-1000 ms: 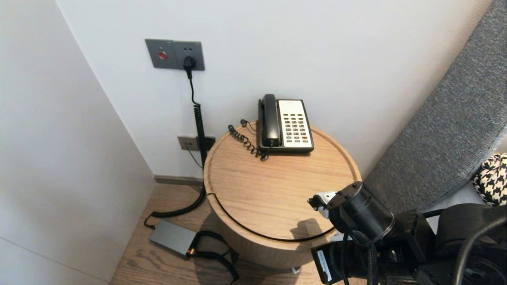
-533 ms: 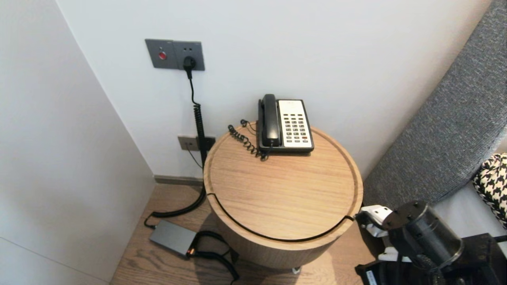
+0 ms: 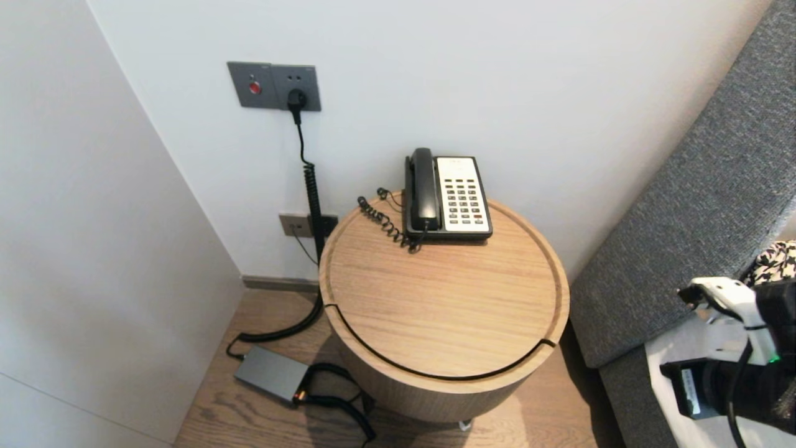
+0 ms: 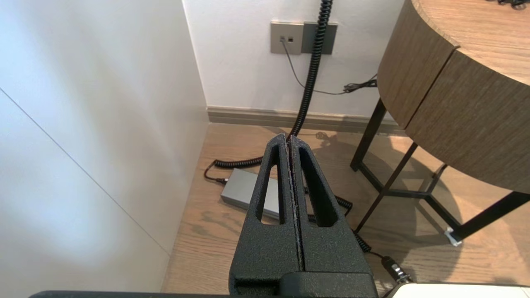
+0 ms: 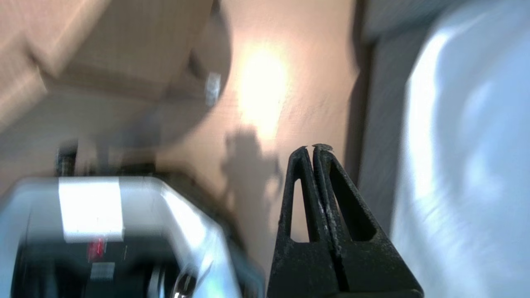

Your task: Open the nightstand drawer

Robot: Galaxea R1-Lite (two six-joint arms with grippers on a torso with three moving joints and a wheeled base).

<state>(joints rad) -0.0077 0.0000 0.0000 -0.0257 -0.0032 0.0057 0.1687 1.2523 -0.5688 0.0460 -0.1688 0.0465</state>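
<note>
A black and cream desk telephone stands at the back of a round wooden side table, its handset on the cradle and its coiled cord lying to its left. My right arm is at the lower right, off the table, beside the grey upholstery. My right gripper is shut and empty, pointing down at the wooden floor between table and bed. My left gripper is shut and empty, parked above tabletop height, out of my head camera's view.
A grey power adapter with black cables lies on the floor left of the table. A plug sits in the wall socket. A grey padded headboard rises at the right. White walls close in the left side.
My right arm has swung away from over the table's front right edge, rightward and back to the lower right by the bed. The telephone and left gripper have not moved.
</note>
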